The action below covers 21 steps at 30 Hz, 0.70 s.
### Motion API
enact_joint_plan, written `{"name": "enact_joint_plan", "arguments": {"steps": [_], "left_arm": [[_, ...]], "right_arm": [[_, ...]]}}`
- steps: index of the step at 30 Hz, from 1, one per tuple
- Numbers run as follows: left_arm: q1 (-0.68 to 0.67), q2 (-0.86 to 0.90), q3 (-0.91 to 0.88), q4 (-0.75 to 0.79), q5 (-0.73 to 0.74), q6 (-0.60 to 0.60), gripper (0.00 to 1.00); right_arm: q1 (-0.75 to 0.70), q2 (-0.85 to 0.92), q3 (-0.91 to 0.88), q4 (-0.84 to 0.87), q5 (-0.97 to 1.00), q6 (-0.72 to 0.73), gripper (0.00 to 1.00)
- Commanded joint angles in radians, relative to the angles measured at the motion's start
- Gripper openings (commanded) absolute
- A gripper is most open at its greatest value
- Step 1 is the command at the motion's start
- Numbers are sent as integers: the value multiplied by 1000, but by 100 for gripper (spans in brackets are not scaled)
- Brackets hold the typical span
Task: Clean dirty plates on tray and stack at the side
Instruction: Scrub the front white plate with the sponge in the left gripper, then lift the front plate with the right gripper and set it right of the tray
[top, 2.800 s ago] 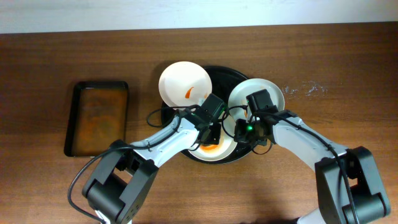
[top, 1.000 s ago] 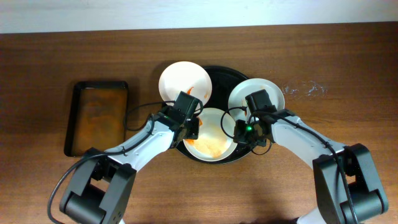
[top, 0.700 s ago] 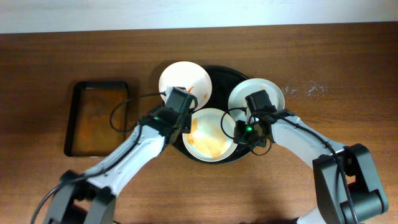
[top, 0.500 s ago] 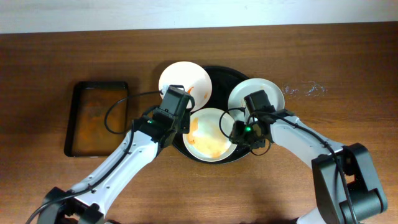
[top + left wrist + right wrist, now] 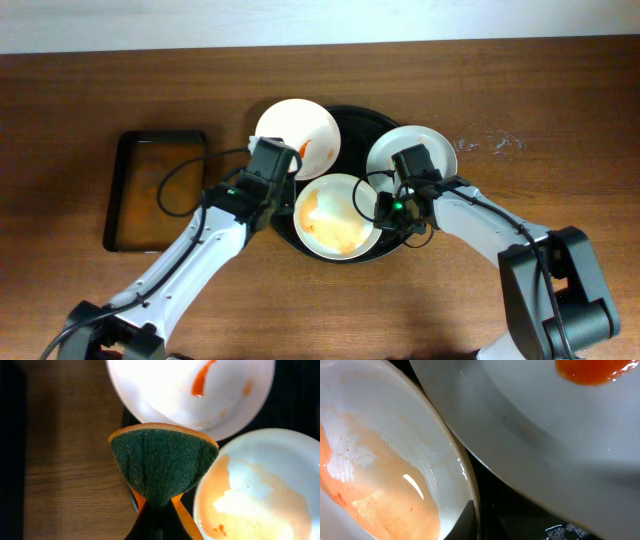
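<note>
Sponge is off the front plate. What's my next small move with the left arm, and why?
Probably carry the sponge left to the rectangular tray of brownish liquid and rinse it. The front plate, its rim pinched by the right gripper, is filmed with orange smear, so the sponge likely needs rinsing before another pass.
</note>
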Motion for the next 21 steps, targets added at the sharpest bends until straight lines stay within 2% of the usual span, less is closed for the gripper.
{"name": "enact_joint_plan", "arguments": {"steps": [1,10,14,15,17,21], "left_arm": [[36,-35,21,-2,6,-10,1],[97,-43,21,-13,6,-11,1],[97,-43,21,-12,6,-11,1],[97,-43,21,-12,6,-11,1],[97,-43,21,-12,7,-11,0],[97,-43,21,-12,7,-18,1]], "right_arm": [[3,-10,10,-32,21,-69,4],[3,-222,122,-204,253,-192,4],[10,-247,161,-278,394,-233,4],[23,-248,174,-294,447,-248,4],[93,-248,212,-325,681,-253,4],[241,-248,234,-326,906,-249,4]]}}
